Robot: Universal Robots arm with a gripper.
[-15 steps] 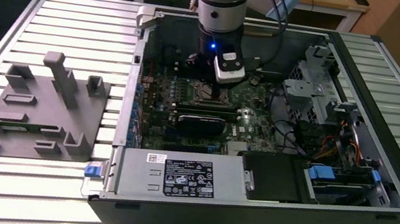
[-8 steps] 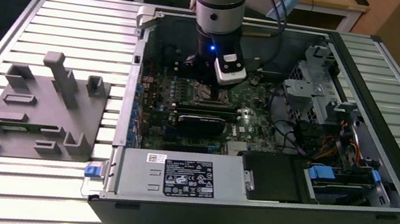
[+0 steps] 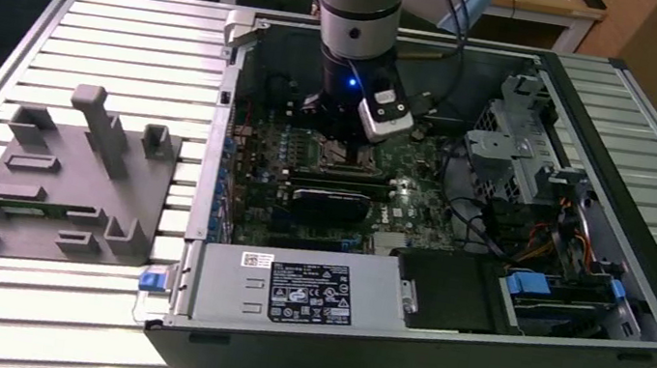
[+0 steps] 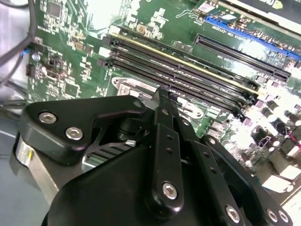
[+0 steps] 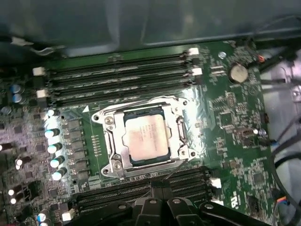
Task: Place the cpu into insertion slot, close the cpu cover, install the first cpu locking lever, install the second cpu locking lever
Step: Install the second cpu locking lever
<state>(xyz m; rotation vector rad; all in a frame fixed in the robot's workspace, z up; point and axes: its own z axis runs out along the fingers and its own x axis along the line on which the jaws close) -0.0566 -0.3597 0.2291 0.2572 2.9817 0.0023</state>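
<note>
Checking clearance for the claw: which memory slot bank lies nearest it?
The bank directly before the claw; the other bank lies beyond the cpu, along the case wall.

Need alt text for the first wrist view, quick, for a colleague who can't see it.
A pale silvery square cpu sits in the silver-rimmed insertion slot, framed by the thin metal cpu cover, on a green circuit board between rows of long black memory slots.

cpu (image 5: 146,139) in insertion slot (image 5: 111,155) | memory slots (image 5: 117,77) flank both sides
</note>
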